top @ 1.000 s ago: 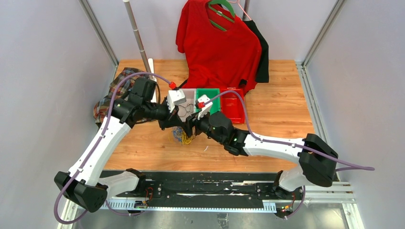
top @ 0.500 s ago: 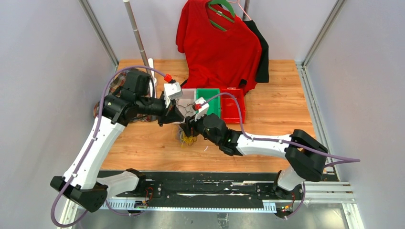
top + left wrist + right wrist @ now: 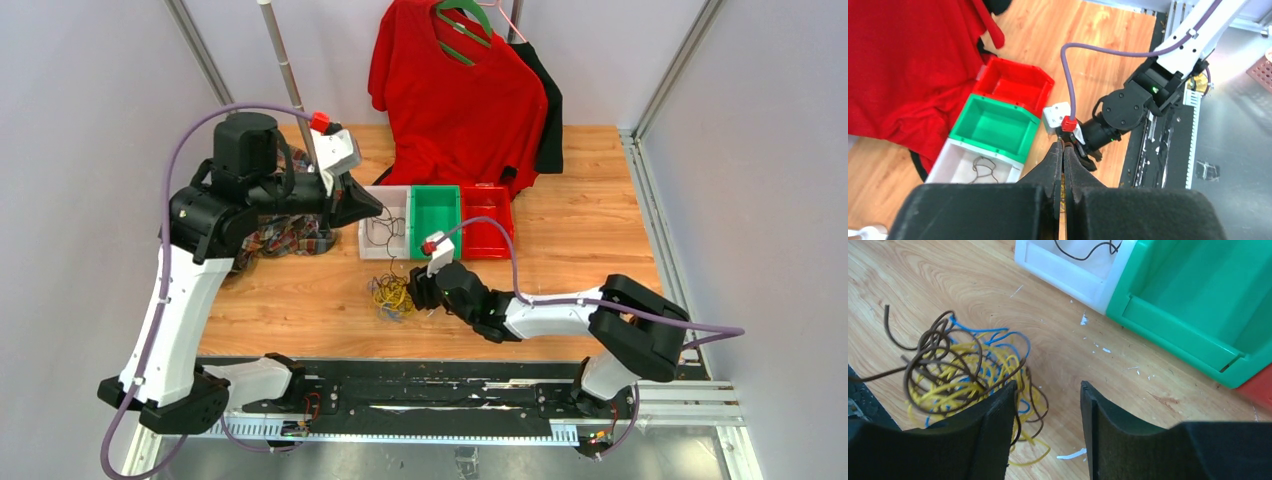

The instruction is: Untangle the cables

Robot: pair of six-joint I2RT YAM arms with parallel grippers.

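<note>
Left gripper (image 3: 1063, 150) hangs raised over the white bin (image 3: 380, 252), its fingers pressed tight together. A single black cable (image 3: 385, 228) lies curled inside that bin. Just in front, on the wooden table (image 3: 300, 300), the remaining cables (image 3: 392, 297), dark brown, yellow and blue, sit knotted in a heap. Right gripper (image 3: 418, 292) is low at the heap's edge, fingers spread apart. The green bin (image 3: 435, 212) and red bin (image 3: 487, 215) stand beyond.
</note>
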